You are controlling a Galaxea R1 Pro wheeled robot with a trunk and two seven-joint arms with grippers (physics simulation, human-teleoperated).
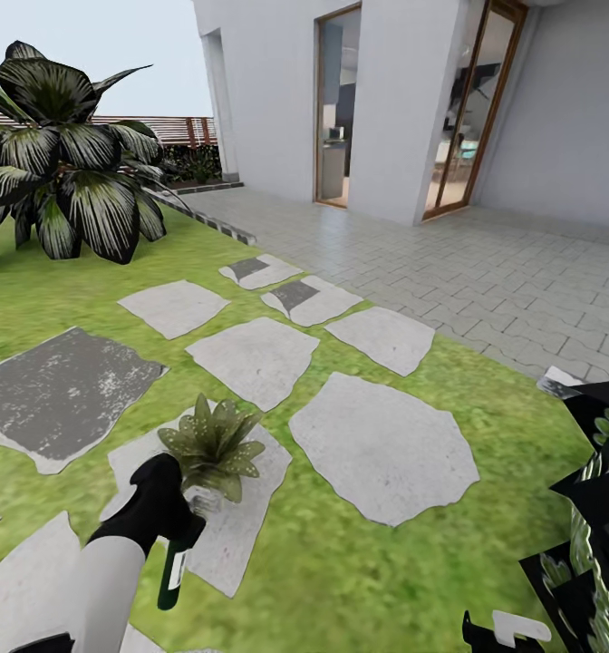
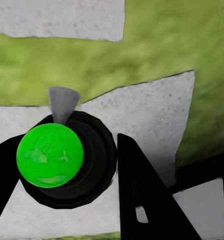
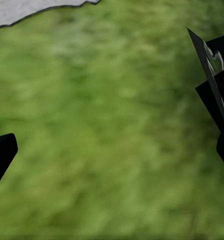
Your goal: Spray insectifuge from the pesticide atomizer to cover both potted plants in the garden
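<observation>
Step judged: spraying first plant. Keep nozzle aimed over rosette, sweep across all leaves.

Pale-green pointed-leaf rosette in small grey pot [image 1: 212, 446]: on grey stone slab [image 1: 236, 535], head view 7 o'clock.

Slim dark-green white-label atomizer bottle [image 1: 171, 573]: clamped in left jaws [image 1: 179, 531], hanging below, clear of plant's edge.

Right jaws [image 3: 112, 135]: parted, empty, over grass.

head: high, forward-down | wrists: close, downward | shared: lawn [image 1: 359, 580], slabs [image 1: 381, 449]

White forearm sleeve [image 1: 105, 589], black wrist and claw [image 1: 179, 535], flat black pointed fingers [image 2: 142, 200].
</observation>
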